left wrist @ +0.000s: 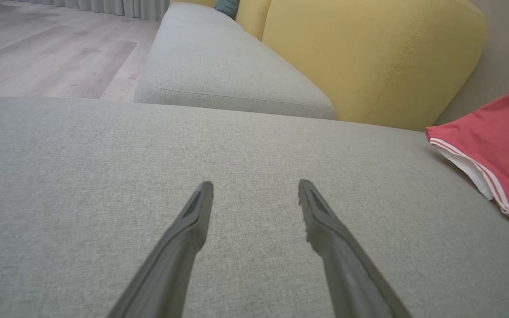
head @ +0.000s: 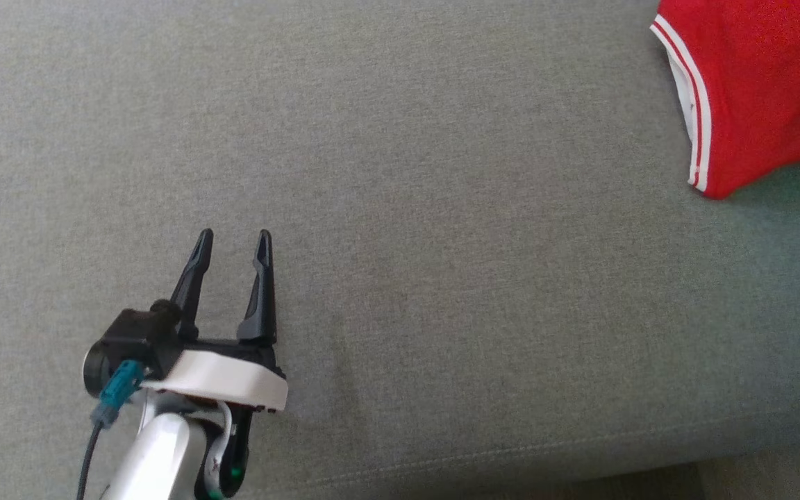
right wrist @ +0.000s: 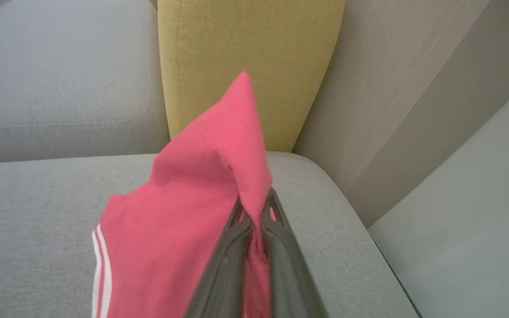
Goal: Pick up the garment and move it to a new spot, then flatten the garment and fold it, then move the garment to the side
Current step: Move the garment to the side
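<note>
left gripper (head: 235,235) sits over the grey seat (head: 442,208), fingers spread, empty. in the right wrist view the right gripper (right wrist: 256,204) is clamped on the red garment (right wrist: 184,229), whose pinched fold sticks up past its tips toward the yellow cushion (right wrist: 245,53). head view catches the striped hem far off to the left gripper's right.

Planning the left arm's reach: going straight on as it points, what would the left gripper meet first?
Probably the grey seat cushion itself; the left gripper seems angled slightly down at it. The red garment lies off its line.
</note>
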### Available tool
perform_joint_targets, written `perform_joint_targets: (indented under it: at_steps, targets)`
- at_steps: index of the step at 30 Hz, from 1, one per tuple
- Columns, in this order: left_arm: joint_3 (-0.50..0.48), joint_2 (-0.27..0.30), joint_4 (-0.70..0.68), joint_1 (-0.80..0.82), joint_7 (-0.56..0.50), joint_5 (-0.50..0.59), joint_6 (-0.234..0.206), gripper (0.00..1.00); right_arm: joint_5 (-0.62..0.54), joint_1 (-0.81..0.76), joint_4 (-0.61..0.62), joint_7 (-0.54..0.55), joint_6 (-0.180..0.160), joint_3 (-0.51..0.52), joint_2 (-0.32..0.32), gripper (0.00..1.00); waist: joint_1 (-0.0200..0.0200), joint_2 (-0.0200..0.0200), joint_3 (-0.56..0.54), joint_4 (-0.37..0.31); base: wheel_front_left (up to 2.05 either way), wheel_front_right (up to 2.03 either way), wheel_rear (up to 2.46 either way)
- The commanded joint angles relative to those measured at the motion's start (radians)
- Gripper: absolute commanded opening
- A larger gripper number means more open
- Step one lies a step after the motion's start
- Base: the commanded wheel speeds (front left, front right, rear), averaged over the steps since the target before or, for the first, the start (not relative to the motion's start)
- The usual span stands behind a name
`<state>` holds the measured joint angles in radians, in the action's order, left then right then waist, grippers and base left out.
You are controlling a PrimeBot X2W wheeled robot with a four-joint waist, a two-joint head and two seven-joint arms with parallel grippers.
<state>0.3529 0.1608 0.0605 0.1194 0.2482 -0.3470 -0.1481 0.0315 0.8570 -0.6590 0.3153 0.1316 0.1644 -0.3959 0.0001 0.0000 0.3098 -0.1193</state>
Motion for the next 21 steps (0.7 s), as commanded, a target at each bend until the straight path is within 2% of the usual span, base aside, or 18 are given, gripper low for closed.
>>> perform_joint_targets:
  at_steps: [1,2,3,4,5,14,21]
  targets:
    - [-0.027,0.005,-0.029,0.039,0.009,0.006,0.002,1.0,-0.024,0.032,0.029,-0.015,-0.001,0.006,-0.023,0.0,-0.0001,0.0,0.003,0.002,0.0,0.0,0.0]
    - [-0.027,0.005,-0.029,0.039,0.009,0.006,0.003,1.0,-0.041,0.033,0.024,-0.022,-0.001,0.022,-0.022,0.0,-0.0001,0.0,0.005,0.002,0.0,0.0,0.0]
    - [-0.027,0.005,-0.028,0.04,0.01,0.007,0.003,1.0,-0.062,0.031,0.02,-0.028,-0.001,0.037,-0.018,0.4,-0.0001,0.0,0.006,0.003,0.0,0.0,0.0]
    - [-0.027,0.005,-0.028,0.04,0.01,0.007,0.002,1.0,-0.08,0.028,0.018,-0.033,-0.001,0.049,-0.013,0.89,-0.0001,0.0,0.007,0.003,0.0,0.0,0.0]
    - [-0.028,0.005,-0.027,0.041,0.01,0.007,0.002,1.0,-0.097,0.026,0.018,-0.041,-0.001,0.062,-0.007,1.0,-0.0001,0.0,0.008,0.002,0.0,0.0,0.0]
    - [-0.026,0.009,-0.028,0.043,0.011,0.007,0.0,1.0,-0.17,0.015,0.018,-0.085,-0.001,0.114,0.034,1.0,-0.0001,0.0,0.009,-0.007,0.0,0.0,0.0]
    - [-0.025,0.007,-0.027,0.046,0.01,-0.003,0.0,1.0,-0.145,0.002,0.036,-0.142,-0.001,0.089,0.072,1.0,-0.0001,0.0,-0.019,-0.014,0.0,0.0,0.0]
